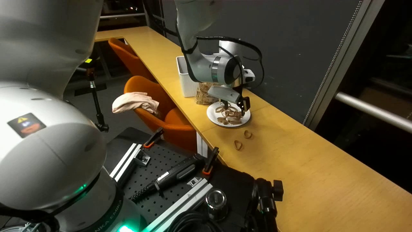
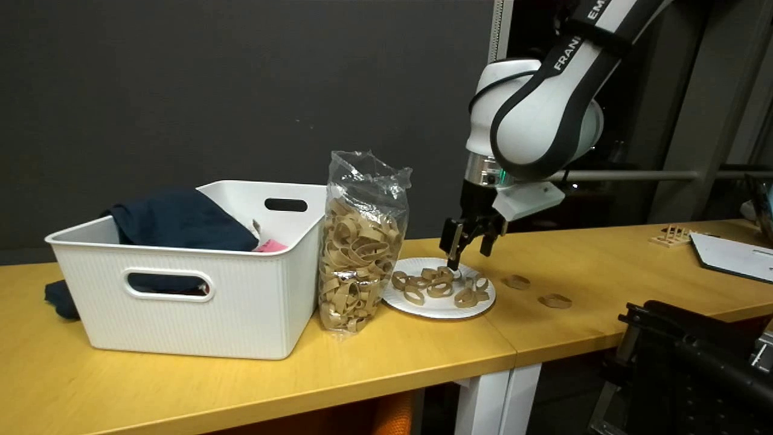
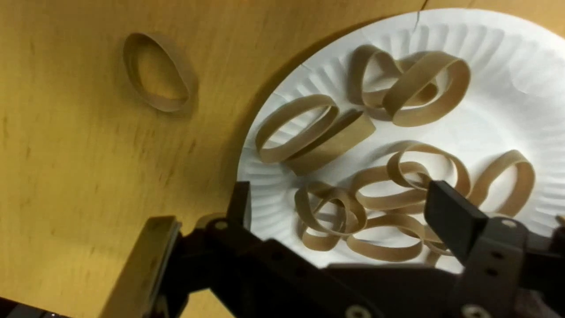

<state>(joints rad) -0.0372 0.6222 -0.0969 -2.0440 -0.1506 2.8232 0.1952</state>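
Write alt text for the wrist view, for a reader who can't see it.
An open gripper hangs over a white paper plate strewn with tan rubber bands. One more band lies on the wooden table at upper left.

Arm [image 2: 537, 128]: "FRAN", "EM", warning triangle [image 1: 22, 120]; base [image 1: 99, 206]: "NKA EMIKA"

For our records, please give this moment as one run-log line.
black gripper: open, over round white paper plate; on plate: flat tan rubber bands; on yellow wooden table: two loose bands
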